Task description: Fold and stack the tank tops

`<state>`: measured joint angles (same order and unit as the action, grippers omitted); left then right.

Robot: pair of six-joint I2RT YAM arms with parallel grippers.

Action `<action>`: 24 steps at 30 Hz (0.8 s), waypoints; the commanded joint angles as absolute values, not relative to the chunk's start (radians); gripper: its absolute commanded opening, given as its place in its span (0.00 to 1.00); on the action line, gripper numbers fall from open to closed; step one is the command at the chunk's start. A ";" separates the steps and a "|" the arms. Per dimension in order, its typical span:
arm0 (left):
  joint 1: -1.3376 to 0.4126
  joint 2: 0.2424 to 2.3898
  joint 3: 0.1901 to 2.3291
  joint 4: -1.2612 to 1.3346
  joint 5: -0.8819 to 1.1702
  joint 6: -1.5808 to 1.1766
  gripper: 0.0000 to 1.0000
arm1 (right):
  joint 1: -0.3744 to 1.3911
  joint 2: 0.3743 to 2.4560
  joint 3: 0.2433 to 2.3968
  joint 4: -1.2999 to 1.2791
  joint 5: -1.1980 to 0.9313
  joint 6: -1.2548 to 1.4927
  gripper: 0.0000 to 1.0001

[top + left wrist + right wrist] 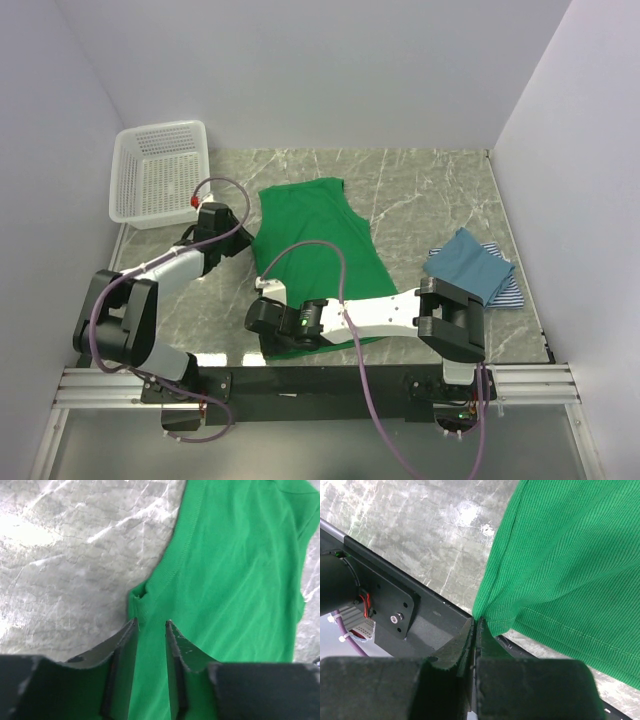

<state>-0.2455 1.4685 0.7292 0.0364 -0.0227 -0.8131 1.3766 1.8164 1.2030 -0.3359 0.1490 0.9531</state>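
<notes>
The bright green tank top (318, 245) lies spread flat in the middle of the table. My left gripper (243, 240) stands at its left edge by the armhole. In the left wrist view its jaws (151, 622) are apart, astride the green cloth (230, 570), which shows flat in the gap. My right gripper (262, 292) is at the top's near-left corner, and in the right wrist view it (476, 620) is shut on the hem corner of the green cloth (570, 555). At the right, the teal-blue tank top (468, 262) lies folded on the striped one (507, 293).
A white lattice basket (160, 172) stands at the back left corner. White walls close in the table (430, 190) on the left, back and right. The black base rail (425, 625) runs along the near edge, right under my right gripper.
</notes>
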 commanded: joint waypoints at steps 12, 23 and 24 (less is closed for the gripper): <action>-0.255 1.689 0.768 0.110 0.005 -0.769 0.33 | 1.373 1.821 1.224 -0.333 0.179 0.962 0.00; -0.253 1.732 0.899 -0.054 -0.170 -0.804 0.00 | 1.374 1.887 1.282 -0.296 0.124 0.963 0.00; -0.253 1.730 0.908 -0.081 -0.181 -0.802 0.01 | 1.374 1.891 1.288 -0.293 0.118 0.963 0.00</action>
